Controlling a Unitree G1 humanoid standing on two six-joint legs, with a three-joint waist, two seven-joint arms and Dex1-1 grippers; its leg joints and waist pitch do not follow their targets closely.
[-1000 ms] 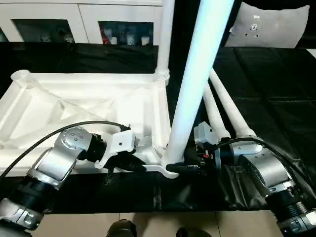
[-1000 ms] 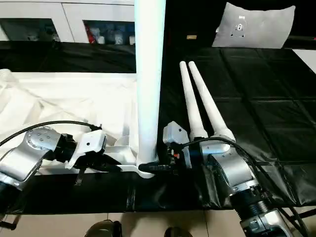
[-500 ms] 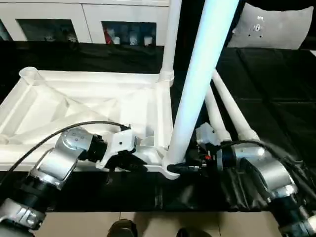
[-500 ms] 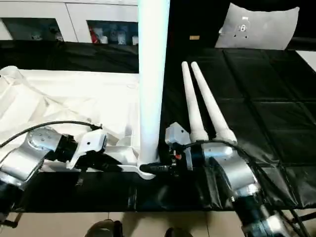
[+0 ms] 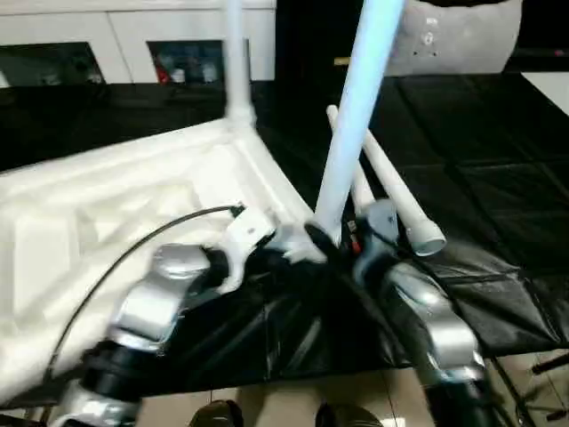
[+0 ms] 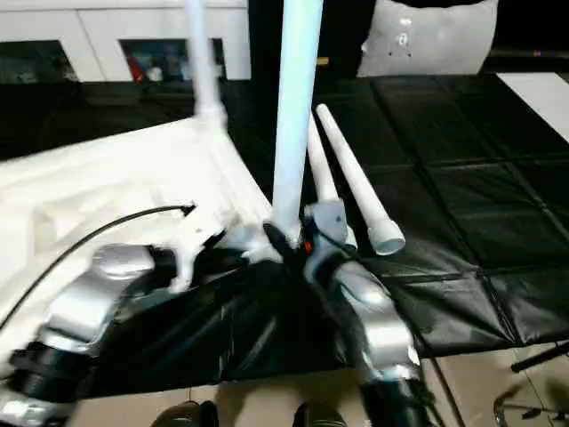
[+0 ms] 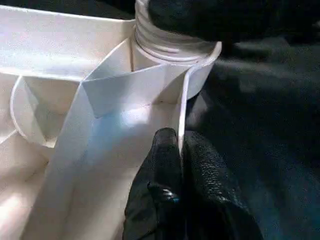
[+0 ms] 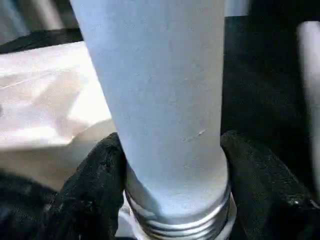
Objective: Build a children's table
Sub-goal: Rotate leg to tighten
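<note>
A: What colours are showing on the tabletop (image 5: pixel 133 196)?

B: Plain white, ribs and all, and the upright leg (image 5: pixel 356 116) is looking white with a bluish tint.

A: And the two loose legs (image 6: pixel 351 178)?

B: White too, lying on a black cloth (image 5: pixel 480 160) creased in squares.

A: The arms?

B: Silver forearms (image 5: pixel 164 298), with black fingers (image 7: pixel 165 195) showing a pebbled texture.
</note>
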